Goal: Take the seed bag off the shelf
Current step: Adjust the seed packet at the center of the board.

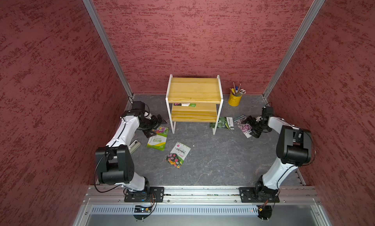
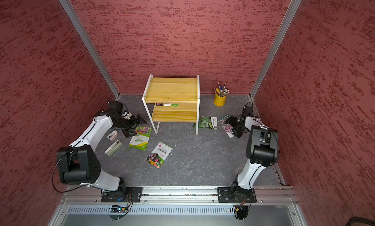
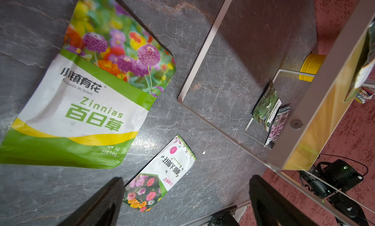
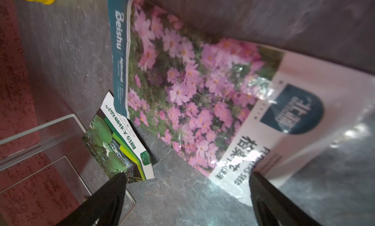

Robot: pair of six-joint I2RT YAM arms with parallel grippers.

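Note:
The shelf [image 1: 194, 88] stands at the back middle of the table, yellowish boards in a white frame. The seed bag [image 1: 185, 104] lies on its lower board, mostly hidden under the top board; in both top views only a strip of it shows [image 2: 167, 105]. The left wrist view catches an edge of the seed bag [image 3: 365, 68] on the shelf [image 3: 322, 121]. My left gripper [image 1: 155, 126] is open, left of the shelf, well above a green zinnia bag [image 1: 157, 138]. My right gripper [image 1: 249, 127] is open, right of the shelf, over a pink-flower bag [image 1: 244, 125]. Both hold nothing.
A flower packet [image 1: 178, 155] lies in the middle of the table, and a green-leaf packet [image 1: 222, 123] by the shelf's right front leg. A yellow pencil cup [image 1: 235, 99] stands back right. Two white staplers [image 2: 113, 147] lie under my left arm. Red walls close three sides.

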